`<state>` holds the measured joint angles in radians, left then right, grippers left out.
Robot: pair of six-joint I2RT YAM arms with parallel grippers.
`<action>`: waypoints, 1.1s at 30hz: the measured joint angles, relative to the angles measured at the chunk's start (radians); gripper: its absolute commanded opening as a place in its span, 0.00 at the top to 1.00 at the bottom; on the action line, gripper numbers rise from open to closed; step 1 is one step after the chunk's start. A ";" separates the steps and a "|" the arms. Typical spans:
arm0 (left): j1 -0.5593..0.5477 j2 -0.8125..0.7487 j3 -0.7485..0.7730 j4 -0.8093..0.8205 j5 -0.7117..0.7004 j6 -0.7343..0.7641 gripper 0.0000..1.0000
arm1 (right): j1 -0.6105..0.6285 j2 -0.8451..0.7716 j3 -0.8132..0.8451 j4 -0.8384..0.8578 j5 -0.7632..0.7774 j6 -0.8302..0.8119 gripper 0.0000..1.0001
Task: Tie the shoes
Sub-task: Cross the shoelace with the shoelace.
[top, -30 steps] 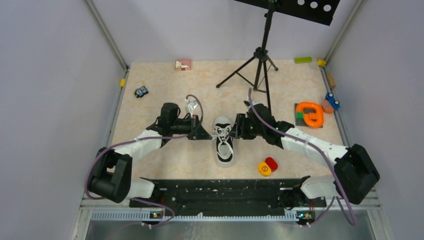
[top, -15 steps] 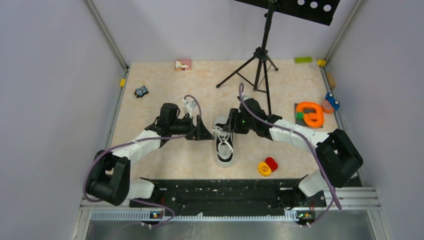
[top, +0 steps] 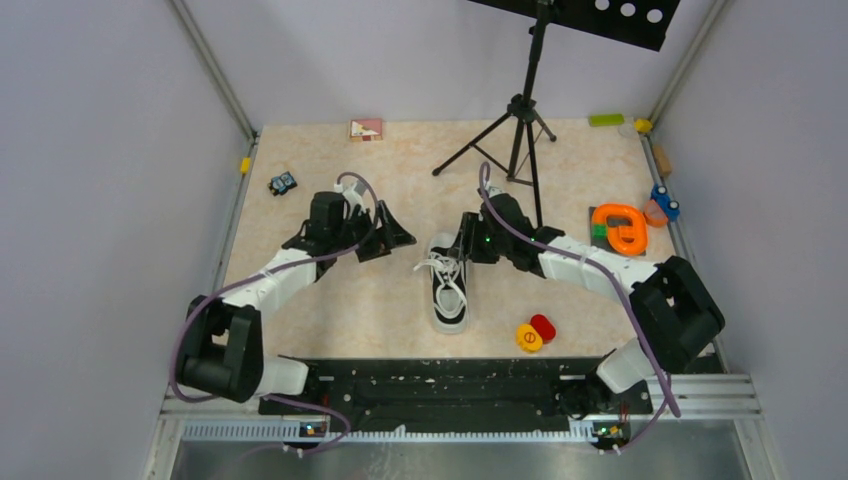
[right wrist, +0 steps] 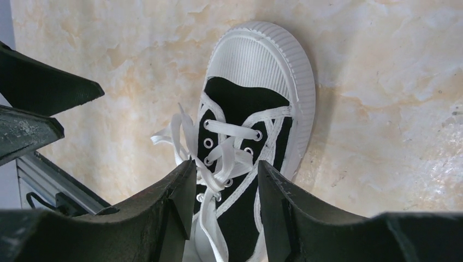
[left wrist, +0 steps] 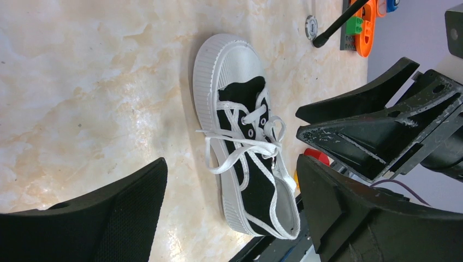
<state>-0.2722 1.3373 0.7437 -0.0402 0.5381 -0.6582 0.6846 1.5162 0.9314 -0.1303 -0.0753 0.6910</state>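
Note:
The shoe (top: pixel 450 295), a small black sneaker with white laces, toe cap and sole rim, lies mid-table with its toe pointing away from the arm bases. Its laces (left wrist: pixel 245 144) are crossed loosely over the tongue, and one end trails off to the shoe's left (top: pixel 425 268). My left gripper (top: pixel 398 228) stands wide open and empty, off to the shoe's far left (left wrist: pixel 232 164). My right gripper (top: pixel 462 240) hovers over the eyelets, its jaws part open on either side of the lace crossing (right wrist: pixel 225 164). A lace loop (right wrist: pixel 180 131) brushes its left finger, and nothing is pinched.
A black tripod (top: pixel 520 120) stands behind the shoe. An orange toy (top: pixel 620 228) and blue piece (top: pixel 665 203) lie at right, red and yellow discs (top: pixel 535 333) near the front right. A small toy car (top: pixel 283 183) and pink block (top: pixel 366 129) are at back left.
My left gripper opened, let go of the lace and drew back to the left and farther away. The right gripper shifted farther away over the shoe, then held still.

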 measured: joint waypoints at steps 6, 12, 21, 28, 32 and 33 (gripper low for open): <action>0.003 0.030 -0.020 0.029 0.061 -0.046 0.53 | 0.000 -0.006 0.000 -0.010 0.003 -0.012 0.53; 0.003 0.053 -0.112 0.113 0.132 -0.107 0.15 | 0.000 -0.024 0.000 -0.021 0.005 -0.022 0.53; 0.002 0.169 -0.133 0.262 0.196 -0.206 0.37 | 0.000 -0.024 0.001 -0.031 0.008 -0.027 0.53; -0.008 0.256 -0.130 0.356 0.248 -0.250 0.86 | -0.001 -0.024 0.013 -0.038 0.019 -0.028 0.53; -0.013 0.254 -0.122 0.364 0.265 -0.252 0.91 | -0.001 -0.024 0.014 -0.039 0.022 -0.028 0.53; -0.014 0.253 -0.119 0.361 0.267 -0.250 0.91 | -0.001 -0.023 0.016 -0.040 0.022 -0.028 0.53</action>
<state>-0.2863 1.5902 0.6247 0.3206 0.8051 -0.9085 0.6838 1.4933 0.9470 -0.1707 -0.0532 0.6628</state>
